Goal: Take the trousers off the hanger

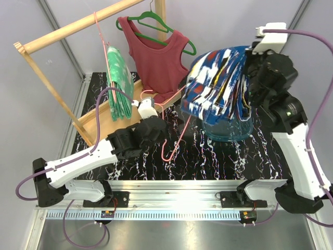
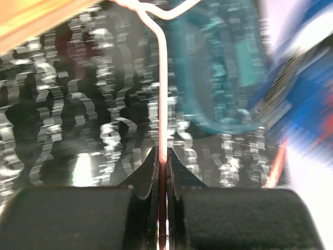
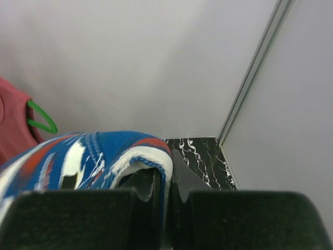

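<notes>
The blue trousers with red and white pattern point(image 1: 221, 86) hang bunched in the air from my right gripper point(image 1: 248, 89), off any hanger. In the right wrist view the jaws of the right gripper point(image 3: 167, 179) are shut on the trousers' folded edge point(image 3: 104, 153). My left gripper point(image 1: 162, 139) is shut on the wire of a bare pink hanger point(image 1: 177, 136) low over the table; the left wrist view shows that wire point(image 2: 163, 104) pinched between the left gripper's point(image 2: 163, 159) closed jaws. The green-and-white tie-dye trousers point(image 1: 118, 86) hang on another pink hanger point(image 1: 100, 26) from the wooden rail.
A wooden rack point(image 1: 78, 23) stands at the back left, its base board point(image 1: 99, 122) on the black marbled table point(image 1: 218, 156). A dark red tank top point(image 1: 158, 62) hangs on a green hanger point(image 1: 156, 22). A clear teal basket point(image 1: 229, 130) sits under the blue trousers and also shows in the left wrist view point(image 2: 218, 78).
</notes>
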You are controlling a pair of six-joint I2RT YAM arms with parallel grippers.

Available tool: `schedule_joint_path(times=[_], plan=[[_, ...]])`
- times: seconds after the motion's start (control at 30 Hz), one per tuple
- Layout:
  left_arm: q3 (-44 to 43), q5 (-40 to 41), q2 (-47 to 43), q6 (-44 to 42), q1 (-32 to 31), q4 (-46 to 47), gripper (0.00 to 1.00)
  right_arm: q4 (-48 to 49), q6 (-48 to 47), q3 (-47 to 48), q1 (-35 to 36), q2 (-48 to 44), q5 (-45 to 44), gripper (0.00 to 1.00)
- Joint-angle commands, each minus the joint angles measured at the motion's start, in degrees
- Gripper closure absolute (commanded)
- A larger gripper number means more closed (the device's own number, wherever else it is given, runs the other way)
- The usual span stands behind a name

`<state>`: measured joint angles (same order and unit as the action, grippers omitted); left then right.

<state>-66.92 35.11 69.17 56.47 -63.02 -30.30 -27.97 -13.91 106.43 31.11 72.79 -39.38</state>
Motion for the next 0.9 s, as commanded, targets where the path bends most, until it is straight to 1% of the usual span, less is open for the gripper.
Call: schedule_joint_path(times=[0.0,0.07,0.13,0.2,0.3,0.4,0.47,0.6,0.73,0.87], plan=[[0.7,-0.1,0.0,-0.4,3.8,-2.0,1.0,7.7,4.2,5.2,-1.9,-6.5,-3.7,1.0],[-0.3,0.0,0.1,-0.5,4.1,-1.9,1.0,7.7,4.3,4.1,-2.0,-7.3,-3.4,1.0],[-1.7,-0.1,0.1,-0.8,4.0,-2.0,1.0,8.5,2.7,2.1,-2.0,-7.9,-5.1,1.0],[-2.3,-1.2,-0.3,-1.3,4.0,-2.2,1.0,9.9,-0.5,0.9,-2.0,-7.8,-6.5,1.0],[-2.1,-2.7,-2.1,-2.3,3.5,-2.2,1.0,15.4,-6.4,-4.4,-1.9,-9.0,-10.4,1.0],[-1.7,-2.9,-4.0,-4.4,1.6,-2.7,1.0,22.9,-13.2,-14.0,-2.0,-10.6,-15.4,1.0],[-1.3,-2.8,-6.1,-5.1,0.0,-3.3,1.0,27.3,-18.6,-18.0,-2.1,-11.1,-17.4,1.0],[-1.1,-0.1,-9.7,-6.3,-3.6,-7.4,1.0,35.2,-23.7,-27.8,-2.1,-12.6,-21.8,1.0],[0.4,1.6,-13.0,-5.8,-6.8,-10.1,1.0,39.8,-25.6,-34.4,-2.1,-13.6,-24.3,1.0],[1.6,2.3,-16.0,-6.1,-7.8,-11.8,1.0,37.9,-19.2,-38.7,-2.0,-15.2,-24.8,1.0]])
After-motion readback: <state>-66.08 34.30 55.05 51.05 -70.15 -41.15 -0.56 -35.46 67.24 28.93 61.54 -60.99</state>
